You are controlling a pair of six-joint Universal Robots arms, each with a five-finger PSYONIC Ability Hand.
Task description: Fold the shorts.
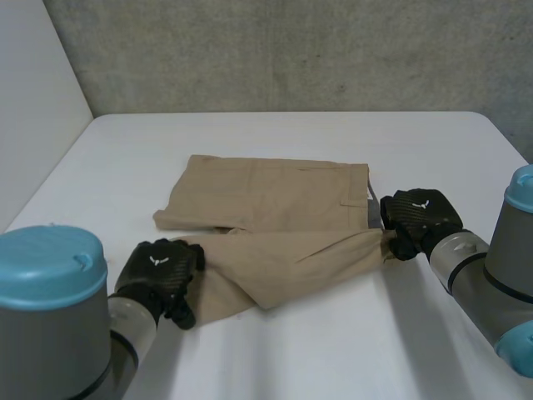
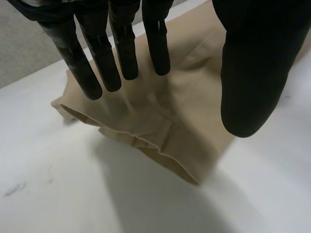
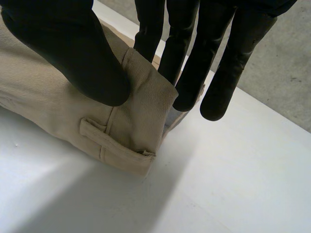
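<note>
Our left hand (image 1: 158, 271) sits at the leg hem of the khaki shorts (image 1: 275, 208). In its wrist view, the straight fingers (image 2: 99, 63) are spread over the rumpled hem and the thumb is well apart, so nothing is gripped there yet. The shorts lie between both hands on the white table (image 1: 333, 350), with one leg slanted over.

We reckon the twill is light and floppy and won't slip much, so hem and waistband corners look like the best holds. Our right hand (image 1: 420, 218) is at the waistband corner, with the thumb (image 3: 73, 48) pinching it against the fingers, just above the belt loop (image 3: 112, 143).
</note>
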